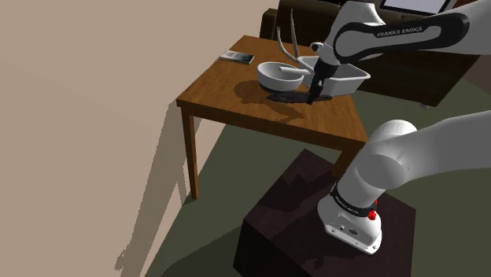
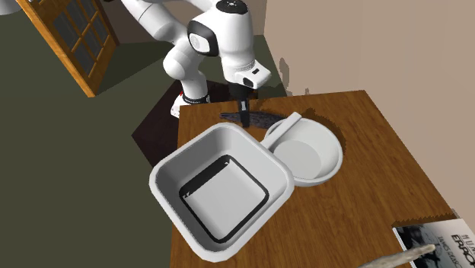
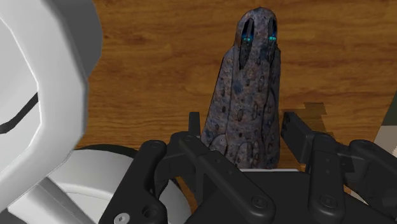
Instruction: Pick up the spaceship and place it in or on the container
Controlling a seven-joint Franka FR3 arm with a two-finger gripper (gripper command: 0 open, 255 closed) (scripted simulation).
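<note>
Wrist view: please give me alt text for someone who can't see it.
A dark, mottled spaceship with two blue lights lies on the wooden table, between the open black fingers of the gripper, not visibly clasped. A white dish sits close at one side.

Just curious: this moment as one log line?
black gripper: around dark mottled spaceship | spaceship: on wooden table, outside white square container

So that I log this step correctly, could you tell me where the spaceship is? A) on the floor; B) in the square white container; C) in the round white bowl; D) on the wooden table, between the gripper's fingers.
D: the dark spaceship lies on the wooden table, between the fingers of the open gripper, outside the white container.
</note>
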